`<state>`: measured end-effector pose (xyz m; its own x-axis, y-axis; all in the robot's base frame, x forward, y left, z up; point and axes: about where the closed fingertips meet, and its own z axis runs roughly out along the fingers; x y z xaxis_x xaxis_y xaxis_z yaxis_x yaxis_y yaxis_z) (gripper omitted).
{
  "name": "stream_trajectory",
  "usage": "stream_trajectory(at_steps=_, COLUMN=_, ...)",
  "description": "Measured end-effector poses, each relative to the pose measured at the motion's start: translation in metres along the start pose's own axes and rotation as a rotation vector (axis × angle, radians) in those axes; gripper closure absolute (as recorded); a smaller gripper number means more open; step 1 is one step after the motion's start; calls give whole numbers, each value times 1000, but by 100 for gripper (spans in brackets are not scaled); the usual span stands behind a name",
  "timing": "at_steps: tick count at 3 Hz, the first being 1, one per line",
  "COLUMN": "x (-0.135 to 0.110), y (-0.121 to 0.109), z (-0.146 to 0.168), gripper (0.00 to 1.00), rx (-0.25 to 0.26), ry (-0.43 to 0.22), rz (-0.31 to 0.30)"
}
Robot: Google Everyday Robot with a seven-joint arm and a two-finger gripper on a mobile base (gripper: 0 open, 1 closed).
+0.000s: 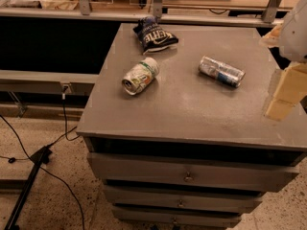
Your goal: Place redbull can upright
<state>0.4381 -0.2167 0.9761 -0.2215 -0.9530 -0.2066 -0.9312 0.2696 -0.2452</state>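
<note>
The redbull can (221, 71), slim, silver and blue with a small red marking, lies on its side on the grey cabinet top (192, 114), right of the middle. My gripper (282, 102) hangs at the right edge of the view, above the cabinet's right side, to the right of the can and a little nearer the front. It is apart from the can and holds nothing.
A fatter white-and-green can (140, 75) lies on its side left of the middle. A dark chip bag (154, 35) lies near the back edge. The cabinet has drawers (187, 176) below. Cables (29, 157) run across the floor at left.
</note>
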Motion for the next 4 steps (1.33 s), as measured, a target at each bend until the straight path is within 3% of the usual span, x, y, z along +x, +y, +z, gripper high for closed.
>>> stream_trajectory(at_steps=1, x=0, y=0, z=0, gripper=0, rx=0, ry=0, rz=0)
stream_trajectory(at_steps=2, x=-6, y=-23, z=5, gripper=0, rx=9, ry=-16, rz=16)
stream_trajectory(at_steps=3, x=-17, y=-68, z=21, gripper=0, rx=5, ry=-14, rz=56)
stream_trajectory(at_steps=4, x=-31, y=-103, z=54, gripper=0, rx=-20, ry=62, rz=104)
